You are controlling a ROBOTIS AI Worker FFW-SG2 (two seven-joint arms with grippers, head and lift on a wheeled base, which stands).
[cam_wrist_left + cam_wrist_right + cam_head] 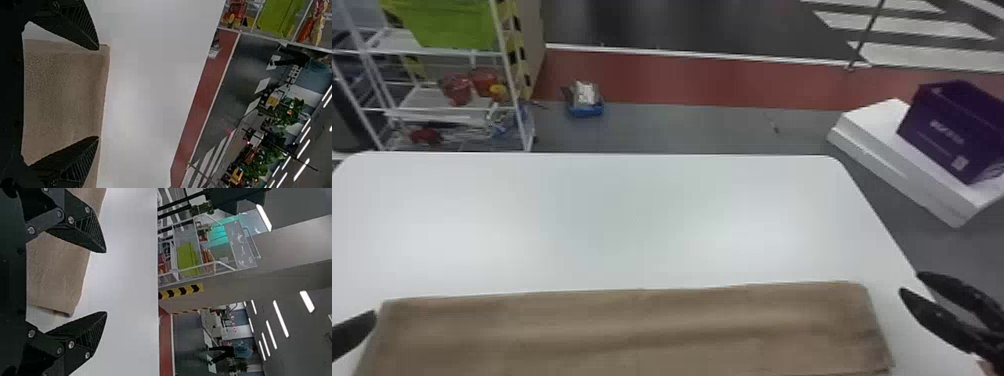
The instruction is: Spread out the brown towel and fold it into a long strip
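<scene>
In the head view the brown towel (pixel 632 330) lies flat as a wide band along the near part of the white table, with faint lengthwise creases. My left gripper (pixel 354 332) is at its left end and my right gripper (pixel 907 282) just beyond its right end. The left wrist view has the left gripper (pixel 98 93) standing open, the towel (pixel 62 98) showing between and behind its fingers. Seen from the right wrist, the right gripper (pixel 106 282) is open too, with a corner of the towel (pixel 58 274) behind it. Neither holds any cloth.
The white table (pixel 632 215) extends beyond the towel's far edge. Past it on the left stands a white rack (pixel 512 90) with a green bin (pixel 452 25). A purple box (pixel 952 130) sits on a white block (pixel 882 135) on the floor at the right.
</scene>
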